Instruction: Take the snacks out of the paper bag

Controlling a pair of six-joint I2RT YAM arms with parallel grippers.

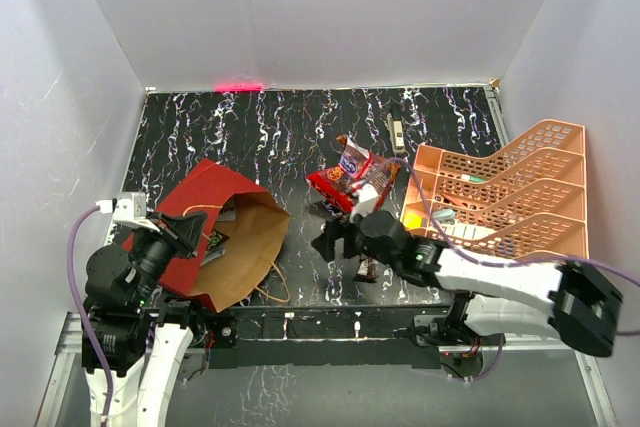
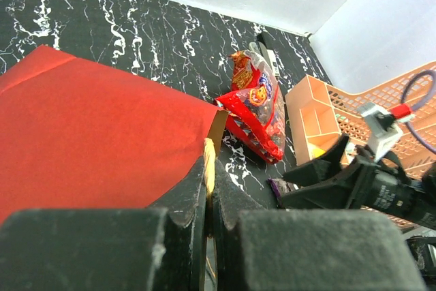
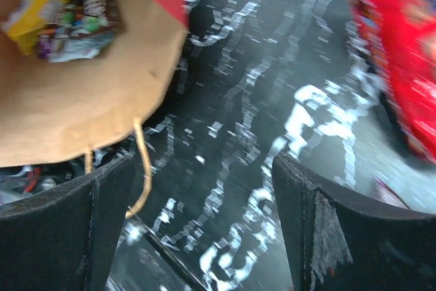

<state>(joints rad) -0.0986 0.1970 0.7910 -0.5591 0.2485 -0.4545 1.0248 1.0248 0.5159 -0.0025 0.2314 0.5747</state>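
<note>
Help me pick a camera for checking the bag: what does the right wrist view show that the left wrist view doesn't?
Only the right wrist view: the brown inside of the paper bag, with yellow and dark packets lying in it, and one cord handle. Only the left wrist view: the left gripper shut on the bag's other cord handle, and the peach tray. Both: the bag, the red chip bags, the open right gripper and the black marbled table.
</note>
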